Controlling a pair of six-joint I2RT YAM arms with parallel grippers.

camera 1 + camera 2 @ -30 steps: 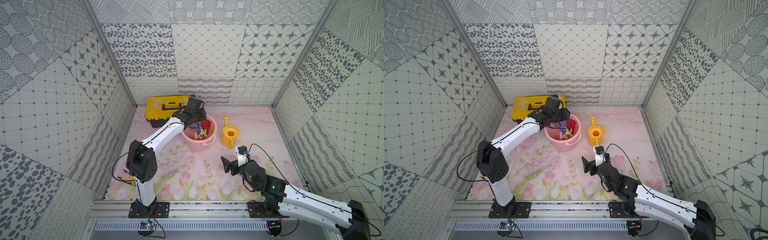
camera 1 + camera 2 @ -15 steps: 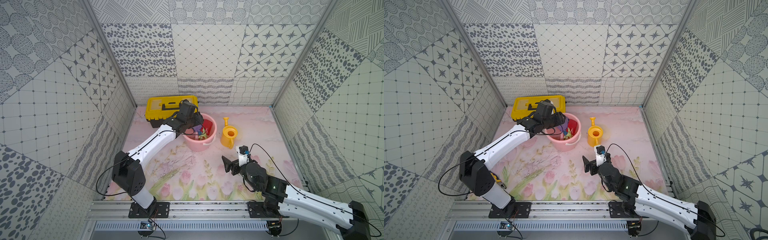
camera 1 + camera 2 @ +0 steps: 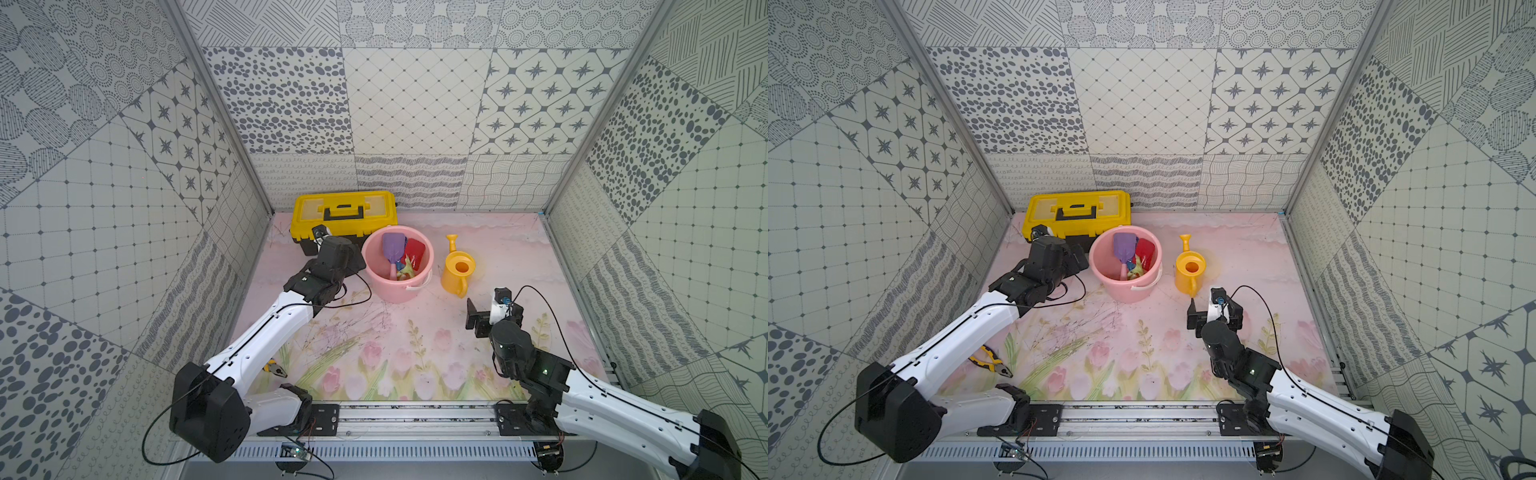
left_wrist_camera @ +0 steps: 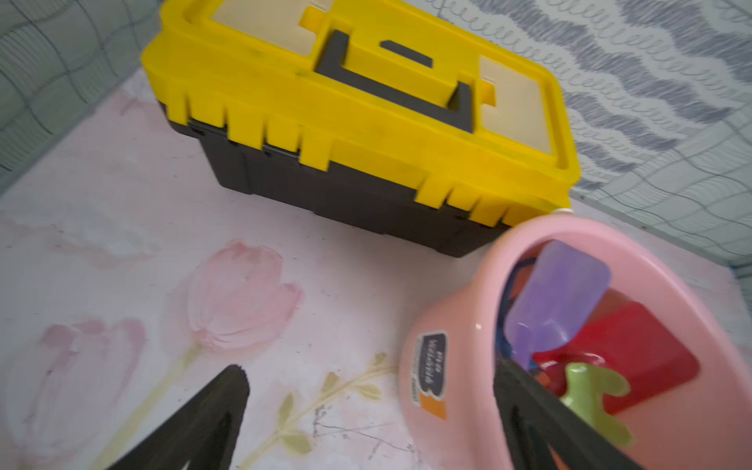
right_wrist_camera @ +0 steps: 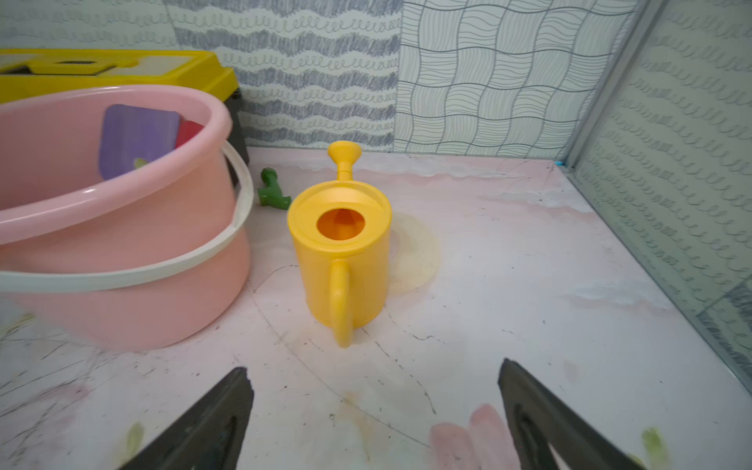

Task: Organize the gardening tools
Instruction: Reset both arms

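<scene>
Now the left gripper (image 4: 370,368) has drawn back beside the pink bucket (image 3: 395,291), jaws wide and empty, leaving the purple spade (image 3: 392,243), red spade (image 3: 414,251) and light green rake (image 3: 405,269) inside, so that drop looks done; the right gripper (image 5: 373,366) gapes empty too, and a green piece (image 5: 270,193) behind the bucket is half hidden.

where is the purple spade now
In both top views the purple spade stands in the pink bucket at the back, beside the red spade, between yellow toolbox and watering can.
</scene>
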